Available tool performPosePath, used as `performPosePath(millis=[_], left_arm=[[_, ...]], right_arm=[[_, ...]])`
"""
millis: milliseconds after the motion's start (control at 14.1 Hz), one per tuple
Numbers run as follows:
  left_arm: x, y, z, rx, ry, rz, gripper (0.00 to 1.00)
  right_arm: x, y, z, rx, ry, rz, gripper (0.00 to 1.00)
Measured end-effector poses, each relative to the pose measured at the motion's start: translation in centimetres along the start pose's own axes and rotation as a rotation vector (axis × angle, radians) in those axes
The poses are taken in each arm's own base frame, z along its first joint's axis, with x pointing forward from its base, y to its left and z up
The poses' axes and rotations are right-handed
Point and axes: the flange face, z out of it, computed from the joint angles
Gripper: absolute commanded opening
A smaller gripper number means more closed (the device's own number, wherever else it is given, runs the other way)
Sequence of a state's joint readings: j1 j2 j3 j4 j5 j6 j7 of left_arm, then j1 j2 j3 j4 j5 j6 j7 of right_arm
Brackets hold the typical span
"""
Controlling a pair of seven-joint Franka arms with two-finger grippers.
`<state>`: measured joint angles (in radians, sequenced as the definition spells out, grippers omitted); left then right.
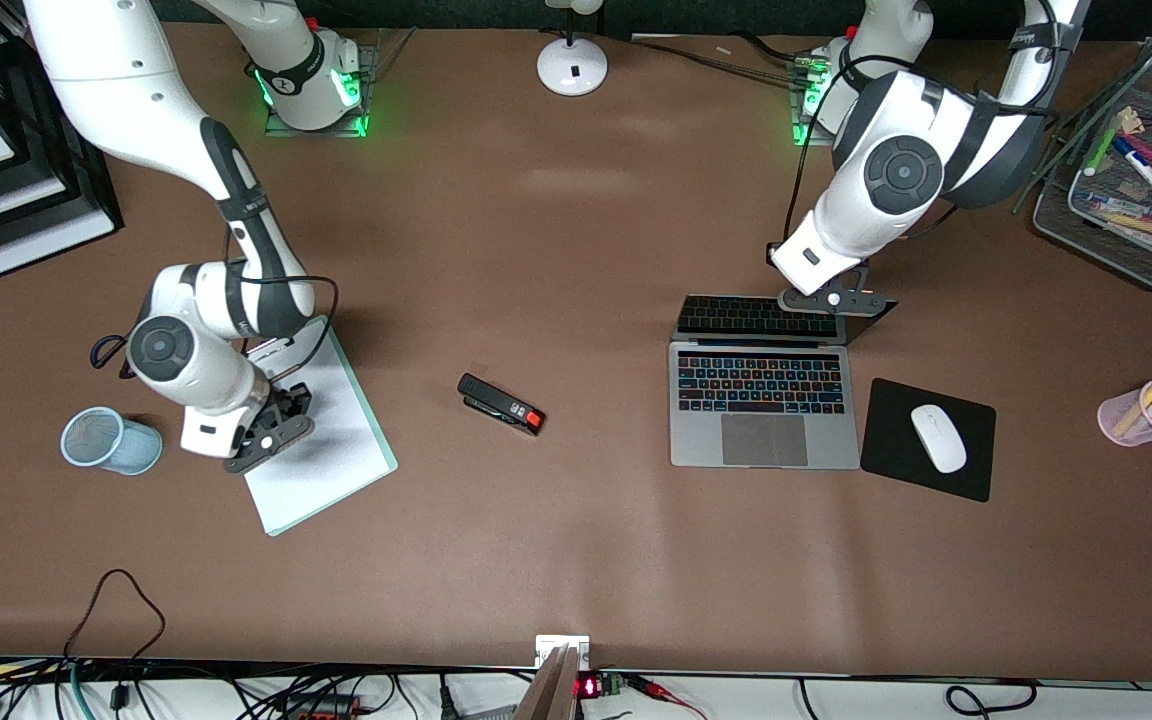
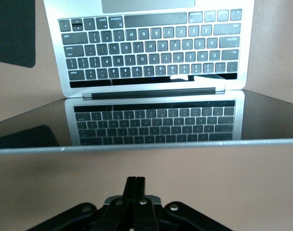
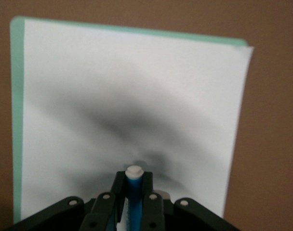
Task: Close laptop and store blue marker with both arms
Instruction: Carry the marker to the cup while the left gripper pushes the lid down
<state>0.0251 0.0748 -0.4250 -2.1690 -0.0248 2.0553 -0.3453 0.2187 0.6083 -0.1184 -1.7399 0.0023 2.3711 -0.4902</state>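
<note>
The laptop lies open toward the left arm's end of the table, keys glowing, its lid tilted back away from the keyboard. My left gripper is shut and empty at the lid's top edge. In the left wrist view its closed fingertips sit just short of that edge, and the screen mirrors the keyboard. My right gripper hangs over a white paper pad and is shut on the blue marker, whose white end pokes out between the fingers.
A light-blue mesh cup stands beside the pad. A black stapler lies mid-table. A black mouse pad with a white mouse lies beside the laptop. A pink pen cup and a wire tray of markers are farther toward that end.
</note>
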Motion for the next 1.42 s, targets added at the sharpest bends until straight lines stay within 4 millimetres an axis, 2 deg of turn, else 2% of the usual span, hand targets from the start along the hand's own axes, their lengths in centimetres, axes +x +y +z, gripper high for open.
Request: performPosePath(millis=[142,355,496,709,851,1064,1277,1418], left_arm=[[0.1,0.0,0.9,-0.012,0.032,-0.002,0.0],[1.2,0.2,1.6,-0.046,0.094,-0.003,0.0],[2.2,0.1,2.1,-0.066,0.129,-0.005,0.0],[4.3,-0.1,1.7,-0.029,0.176,0.038,0.0],[6.2,-0.3,0.7,-0.039,0.203,0.038,0.0],[9.1,-0.3,0.6,-0.072,0.212,0.027,0.0],[11.9,-0.7,2.3,-0.097,0.203,0.013,0.0],[13.4,-0.9,4.3,-0.09,0.233,0.033,0.0]], right_arm=[[1.0,1.9,-4.9,0.016,-0.03,0.001,0.0],[1.4,4.9,-12.6,0.067,-0.024,-0.009,0.0],[0.8,7.1,-15.7,0.093,0.011,-0.054,0.0],[-0.9,11.6,-18.8,0.072,0.087,-0.172,0.0],[-2.5,14.5,-20.2,0.083,0.162,-0.239,0.0],[-5.4,18.3,-20.4,0.145,0.321,-0.342,0.0],[-8.7,22.0,-19.6,0.188,0.499,-0.431,0.0],[-10.6,23.5,-18.1,0.232,0.59,-0.494,0.0]])
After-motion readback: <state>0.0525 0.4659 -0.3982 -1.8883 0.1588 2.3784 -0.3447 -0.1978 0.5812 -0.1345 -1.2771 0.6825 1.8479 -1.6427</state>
